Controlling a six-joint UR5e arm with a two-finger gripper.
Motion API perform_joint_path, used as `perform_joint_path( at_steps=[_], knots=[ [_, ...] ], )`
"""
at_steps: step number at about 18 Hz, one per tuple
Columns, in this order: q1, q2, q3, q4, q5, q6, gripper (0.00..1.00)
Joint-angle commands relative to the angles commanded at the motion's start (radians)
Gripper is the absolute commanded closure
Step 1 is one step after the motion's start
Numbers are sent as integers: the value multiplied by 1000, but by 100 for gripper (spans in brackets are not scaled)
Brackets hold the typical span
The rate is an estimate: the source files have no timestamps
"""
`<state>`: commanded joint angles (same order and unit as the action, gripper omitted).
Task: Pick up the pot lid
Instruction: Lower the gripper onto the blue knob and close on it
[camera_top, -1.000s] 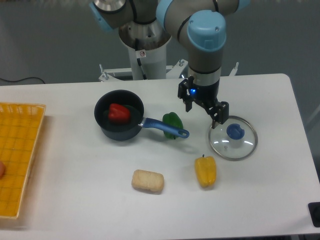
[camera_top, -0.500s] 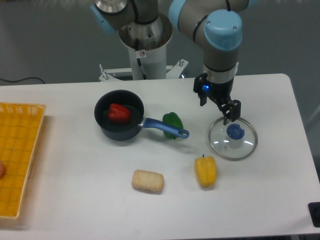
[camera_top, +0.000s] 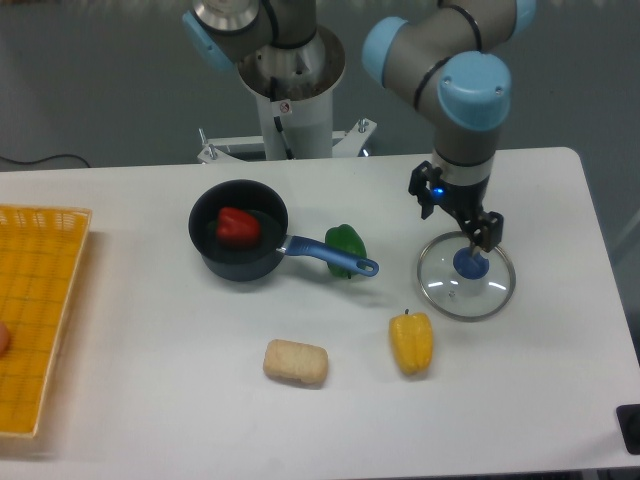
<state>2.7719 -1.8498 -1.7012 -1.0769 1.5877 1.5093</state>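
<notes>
Pot lid (camera_top: 443, 298): located on the right part of the desk (camera_top: 180, 410), lying flat, clear with a metal rim, its blue knob (camera_top: 471, 264) uppermost. Pincer (camera_top: 457, 218): released, its two fingers standing apart, pointing down by the far edge of the lid as seen by the camera; its exact height over the desk cannot be told. The arm (camera_top: 420, 60) reaches in from the rear.

Black pot (camera_top: 235, 269): left of the lid, well apart from it, upright, containing a red vegetable (camera_top: 238, 227). Its blue handle (camera_top: 330, 254) extends toward the lid and partly hides a green pepper (camera_top: 346, 241). Yellow vegetable (camera_top: 411, 343): on the desk, near the lid, on the camera's side. Tan block (camera_top: 296, 362): left of the yellow vegetable, apart from it. Orange crate (camera_top: 40, 320): at the left edge, cut off by the frame.
</notes>
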Motion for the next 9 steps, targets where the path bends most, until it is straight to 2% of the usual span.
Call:
perform_joint_path(
  at_steps=[4, 9],
  knots=[
    [0, -41, 9, 20, 44, 61, 0],
    [-18, -121, 37, 40, 130, 193, 0]
  ],
)
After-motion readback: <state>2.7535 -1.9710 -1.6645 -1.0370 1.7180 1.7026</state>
